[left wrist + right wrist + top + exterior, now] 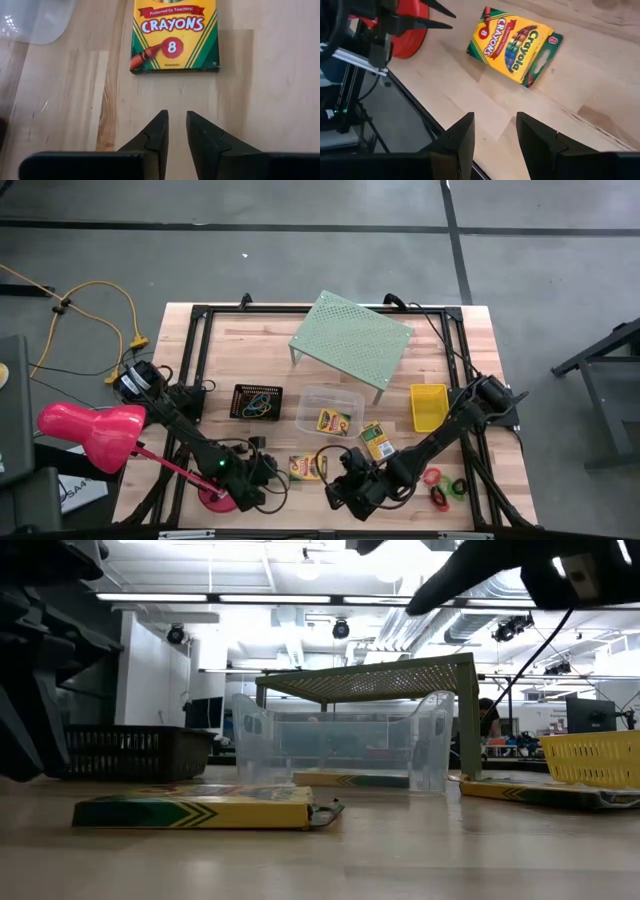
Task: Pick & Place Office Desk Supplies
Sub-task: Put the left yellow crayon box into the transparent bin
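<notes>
While crayon box (pixel 174 34) lies just ahead, left hand (pixel 177 122) empty, narrowly parted

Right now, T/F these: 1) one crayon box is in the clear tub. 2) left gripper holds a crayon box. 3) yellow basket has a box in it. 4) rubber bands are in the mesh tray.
1) True: a crayon box lies in the clear tub.
2) False: the left gripper holds nothing; the nearest crayon box lies ahead of it.
3) False: the yellow basket looks empty.
4) True: rubber bands lie in the mesh tray.
</notes>
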Robot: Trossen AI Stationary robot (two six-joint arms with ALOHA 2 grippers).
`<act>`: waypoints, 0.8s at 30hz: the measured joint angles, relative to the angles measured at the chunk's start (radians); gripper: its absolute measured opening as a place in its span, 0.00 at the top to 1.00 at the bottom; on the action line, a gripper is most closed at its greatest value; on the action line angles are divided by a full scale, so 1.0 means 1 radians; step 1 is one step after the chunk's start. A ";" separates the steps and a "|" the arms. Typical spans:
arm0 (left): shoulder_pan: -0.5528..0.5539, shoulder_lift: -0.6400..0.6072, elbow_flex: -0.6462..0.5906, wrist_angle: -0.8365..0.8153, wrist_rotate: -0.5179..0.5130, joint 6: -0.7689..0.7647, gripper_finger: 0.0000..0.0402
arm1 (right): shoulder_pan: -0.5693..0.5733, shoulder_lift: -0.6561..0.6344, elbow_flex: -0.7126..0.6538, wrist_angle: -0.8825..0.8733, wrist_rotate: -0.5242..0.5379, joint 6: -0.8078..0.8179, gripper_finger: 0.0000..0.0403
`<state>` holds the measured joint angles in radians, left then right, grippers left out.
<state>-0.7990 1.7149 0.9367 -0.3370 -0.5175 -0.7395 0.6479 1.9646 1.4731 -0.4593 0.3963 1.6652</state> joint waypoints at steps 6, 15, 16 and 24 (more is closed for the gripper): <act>0.007 0.000 0.000 0.000 -0.001 0.004 0.84 | 0.000 0.081 0.000 0.053 -0.047 0.035 0.67; 0.031 0.000 -0.006 0.003 -0.043 0.006 0.84 | -0.001 0.113 0.000 0.063 0.020 0.014 0.67; 0.033 0.000 -0.006 0.003 -0.044 0.006 0.84 | 0.000 0.113 0.000 0.054 0.034 0.015 0.67; 0.033 0.000 -0.006 0.008 -0.042 0.006 0.84 | 0.000 0.121 -0.001 0.015 0.074 0.082 0.67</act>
<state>-0.7662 1.7145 0.9310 -0.3290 -0.5597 -0.7338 0.6479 2.0857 1.4723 -0.4445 0.4707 1.7471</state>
